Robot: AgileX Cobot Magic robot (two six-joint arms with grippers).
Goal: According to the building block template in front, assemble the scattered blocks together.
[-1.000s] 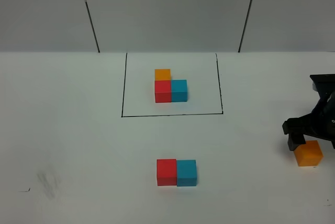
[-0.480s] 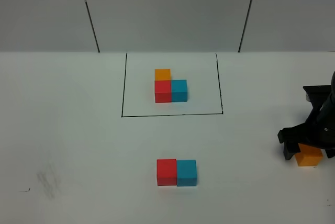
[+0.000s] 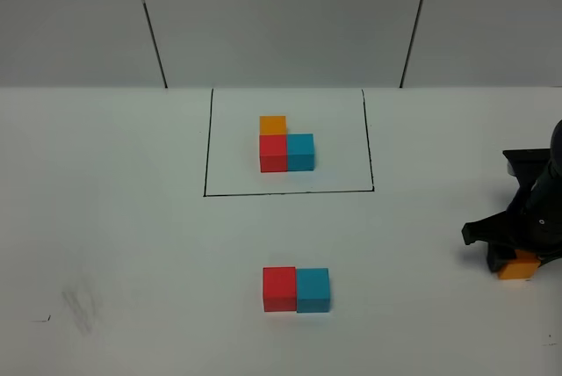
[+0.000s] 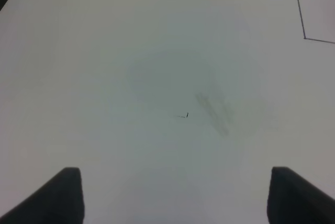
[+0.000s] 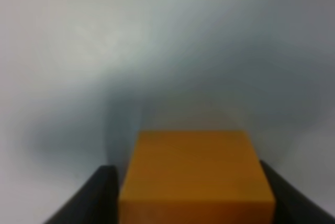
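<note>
Orange cube [image 3: 520,268] grasped.
Right claw [image 5: 191,198] is clamped on it; placement against the red cube's [image 3: 279,289] far side is probably needed next.

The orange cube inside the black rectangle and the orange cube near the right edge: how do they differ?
The template's orange cube touches a red cube inside the black rectangle; the loose orange cube stands alone, outside it. The template's orange cube is free; the loose orange cube sits in the shut right hand, partly hidden. Both are plain orange cubes.
</note>
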